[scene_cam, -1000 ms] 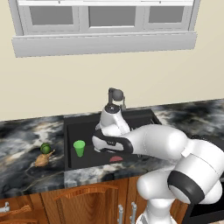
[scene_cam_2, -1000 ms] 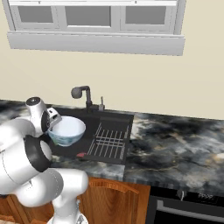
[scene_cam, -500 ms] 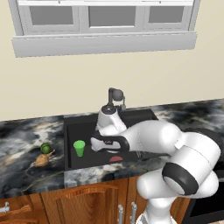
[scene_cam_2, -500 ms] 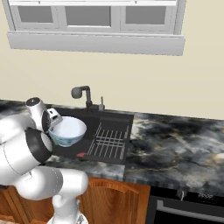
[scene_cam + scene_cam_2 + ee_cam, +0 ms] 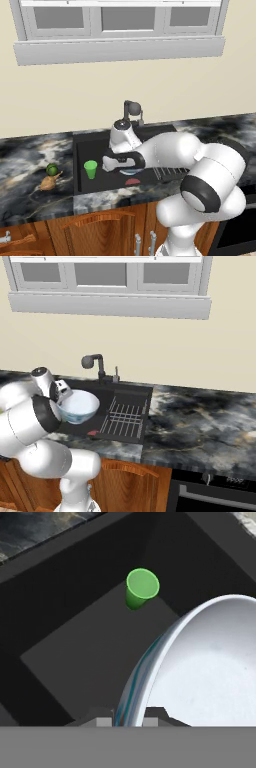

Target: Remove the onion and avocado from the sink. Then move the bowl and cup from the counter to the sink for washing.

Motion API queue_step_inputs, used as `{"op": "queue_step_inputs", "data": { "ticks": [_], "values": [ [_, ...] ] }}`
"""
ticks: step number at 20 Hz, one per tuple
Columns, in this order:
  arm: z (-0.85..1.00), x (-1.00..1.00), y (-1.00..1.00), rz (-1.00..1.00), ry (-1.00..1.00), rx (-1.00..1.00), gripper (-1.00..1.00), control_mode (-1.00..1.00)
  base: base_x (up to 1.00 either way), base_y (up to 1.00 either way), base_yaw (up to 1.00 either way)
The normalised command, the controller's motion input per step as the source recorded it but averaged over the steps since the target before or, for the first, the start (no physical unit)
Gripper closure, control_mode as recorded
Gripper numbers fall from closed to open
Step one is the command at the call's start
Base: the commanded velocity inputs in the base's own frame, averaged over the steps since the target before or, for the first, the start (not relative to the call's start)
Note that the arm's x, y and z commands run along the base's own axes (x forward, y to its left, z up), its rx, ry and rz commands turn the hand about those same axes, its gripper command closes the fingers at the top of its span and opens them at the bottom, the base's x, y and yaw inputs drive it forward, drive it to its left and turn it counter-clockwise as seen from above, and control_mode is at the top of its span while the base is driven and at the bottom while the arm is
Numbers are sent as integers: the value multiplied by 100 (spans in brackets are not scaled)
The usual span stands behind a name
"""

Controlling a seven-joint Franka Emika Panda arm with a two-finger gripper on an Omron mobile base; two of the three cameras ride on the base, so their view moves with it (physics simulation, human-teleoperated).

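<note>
From the left base view, my arm reaches across the sink point(image 5: 80, 150). The cup point(image 5: 90, 169) stands upright on the sink floor, and the onion point(image 5: 48, 183) and avocado point(image 5: 51, 169) lie touching each other on the surface point(image 5: 30, 165) left of the basin. My own forearm hides the bowl here.

From the right base view, the bowl point(image 5: 77, 406) hangs over the basin's left part, tilted, beside the wire rack point(image 5: 122, 418). I judge I should lower it level and well clear of the cup before letting go.

In the hand view, my end effector point(image 5: 127, 719) is nearly closed, pinching the bowl's rim between the tips. The bowl's far side is cut off, and I cannot tell how high it sits above the floor.
</note>
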Motion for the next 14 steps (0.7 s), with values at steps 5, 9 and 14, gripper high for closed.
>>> {"op": "queue_step_inputs", "data": {
  "ticks": [5, 9, 14],
  "values": [
    [-8, 13, 0, -5, 2, 1, 100, -100, 0, 0, 0],
    [-9, 17, 0, -4, 1, 0, 100, -100, 0, 0, 0],
    [-12, 19, 1, -2, 1, 0, 100, -100, 0, 0, 0]
  ]
}}
